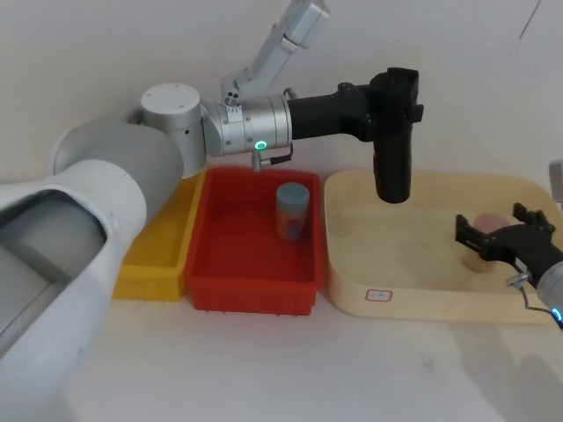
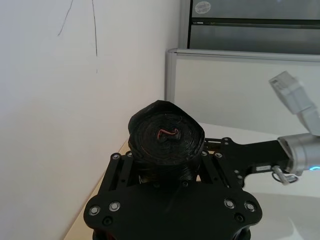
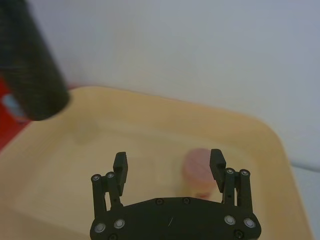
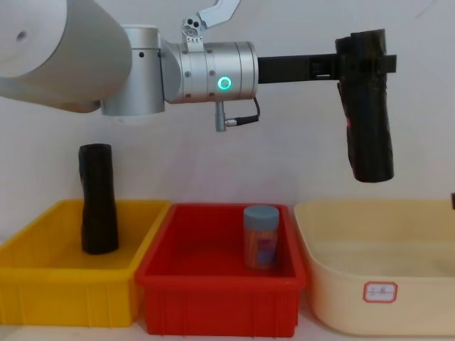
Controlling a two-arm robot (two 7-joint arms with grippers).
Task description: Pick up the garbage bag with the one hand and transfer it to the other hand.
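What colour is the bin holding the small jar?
The bin is red; the chest view shows it best.

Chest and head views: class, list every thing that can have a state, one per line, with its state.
garbage bag: held in the air over the cream tub.
left gripper: shut on the garbage bag.
right gripper: open, low over the cream tub.
second black roll: standing upright in the yellow bin.
blue-lidded can: upright in the red bin.
pink item: resting in the cream tub.

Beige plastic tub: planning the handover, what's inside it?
Inside the beige plastic tub lies a small pink round object, by the open right gripper, which covers its lower part.
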